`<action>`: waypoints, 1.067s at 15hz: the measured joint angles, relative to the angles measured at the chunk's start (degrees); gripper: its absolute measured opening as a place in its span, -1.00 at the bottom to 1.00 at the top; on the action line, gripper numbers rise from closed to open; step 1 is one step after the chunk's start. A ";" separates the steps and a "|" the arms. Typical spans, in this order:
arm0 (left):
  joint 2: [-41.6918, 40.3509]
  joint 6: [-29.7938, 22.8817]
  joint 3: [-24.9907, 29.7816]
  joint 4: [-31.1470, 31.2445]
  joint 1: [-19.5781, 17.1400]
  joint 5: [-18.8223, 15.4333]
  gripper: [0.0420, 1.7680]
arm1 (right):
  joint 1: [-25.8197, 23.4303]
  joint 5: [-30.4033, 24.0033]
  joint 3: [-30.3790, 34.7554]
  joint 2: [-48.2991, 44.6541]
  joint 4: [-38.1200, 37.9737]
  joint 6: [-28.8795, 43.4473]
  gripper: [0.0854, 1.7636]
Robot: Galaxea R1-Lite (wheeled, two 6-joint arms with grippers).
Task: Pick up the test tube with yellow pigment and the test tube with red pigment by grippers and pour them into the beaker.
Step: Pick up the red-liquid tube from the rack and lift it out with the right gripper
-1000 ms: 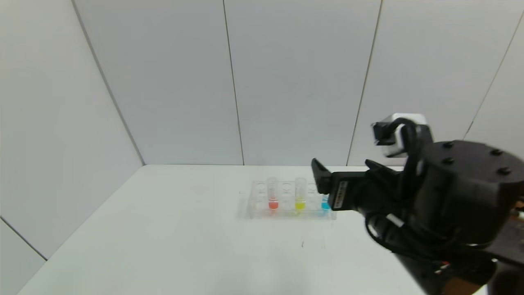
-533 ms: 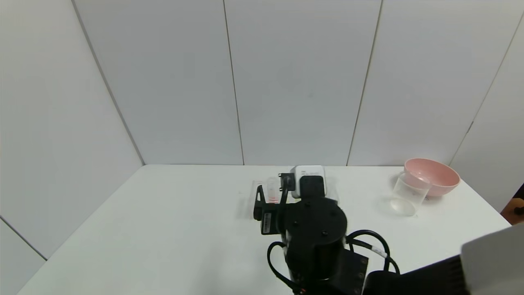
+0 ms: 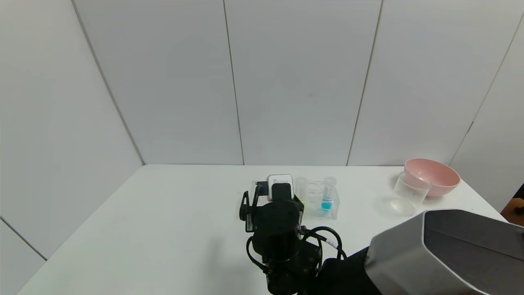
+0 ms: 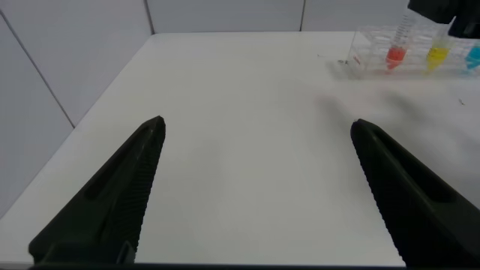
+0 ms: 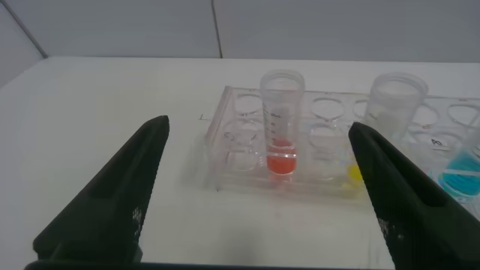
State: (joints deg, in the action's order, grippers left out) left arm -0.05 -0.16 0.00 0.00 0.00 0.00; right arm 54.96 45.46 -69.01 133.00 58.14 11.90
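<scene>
From my head camera I am seeing my right gripper (image 3: 250,201) reaching over the white table (image 3: 163,229) toward the near side of the clear tube rack (image 3: 317,200), its black wrist covering the rack's left end, so the red tube is hidden here. The test tube with yellow pigment (image 3: 301,186) is showing only its clear top beside the wrist, and the tube with blue liquid (image 3: 327,194) is standing upright toward the rack's right end. The beaker (image 3: 408,194) is sitting far to the right, touching or just in front of the pink bowl (image 3: 430,176). In my left wrist view, my left gripper (image 4: 259,187) is hanging wide open above bare table, well apart from the rack (image 4: 409,52) in the distance. In my right wrist view, my right gripper (image 5: 262,195) is spreading its fingers (image 5: 112,202) open, gripping nothing, with the test tube with red pigment (image 5: 281,124) standing upright in the rack between them and farther off; the yellow tube (image 5: 390,120) is standing beside it, its liquid partly hidden by a finger.
</scene>
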 joint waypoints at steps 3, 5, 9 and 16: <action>0.00 0.00 0.00 0.00 0.00 0.00 1.00 | -1.93 -2.16 -4.00 3.91 -0.39 0.00 0.94; 0.00 0.00 0.00 0.00 0.00 0.00 1.00 | -2.95 -4.00 -5.46 5.73 -0.50 -0.02 0.94; 0.00 0.00 0.00 0.00 0.00 0.00 1.00 | -3.97 -6.46 -7.58 7.94 -0.74 0.00 0.94; 0.00 0.00 0.00 0.00 0.00 0.00 1.00 | -5.14 -7.34 -11.97 10.25 -3.34 -0.11 0.27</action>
State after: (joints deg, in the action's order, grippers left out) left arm -0.05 -0.16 0.00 0.00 0.00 0.00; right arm 49.81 38.12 -80.98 143.25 54.80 11.79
